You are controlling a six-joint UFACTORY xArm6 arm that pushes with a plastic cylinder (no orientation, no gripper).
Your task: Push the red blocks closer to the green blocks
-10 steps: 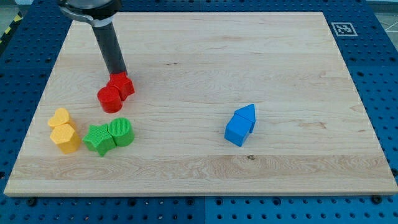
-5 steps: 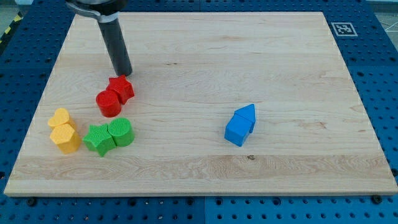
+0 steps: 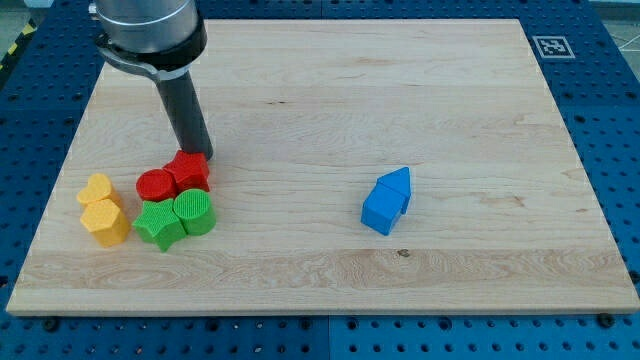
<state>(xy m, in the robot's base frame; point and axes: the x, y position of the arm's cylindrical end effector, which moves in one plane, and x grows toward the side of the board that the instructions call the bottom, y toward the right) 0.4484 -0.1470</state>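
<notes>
— Where was my tip, and was there any claw to report?

— No claw showed at all, so wide, narrow or holding could not be told; the arm ended in a dark rod; my tip stood on the wooden board, touching or just beside the red star block on its 12 o'clock side.

— And the red pieces against the green ones?

— The red star block touched the red cylinder at its 9 o'clock; both lay right against the green pair; the green cylinder sat at the star's 6 o'clock; the green star block sat at the red cylinder's 6 o'clock.

— Farther out?

— At 9 o'clock of the greens were a yellow heart-like block and a yellow hexagonal block, touching each other; well apart at 3 o'clock were two blue blocks, pressed together; a printed marker lay just off the board's corner at 2 o'clock.
</notes>
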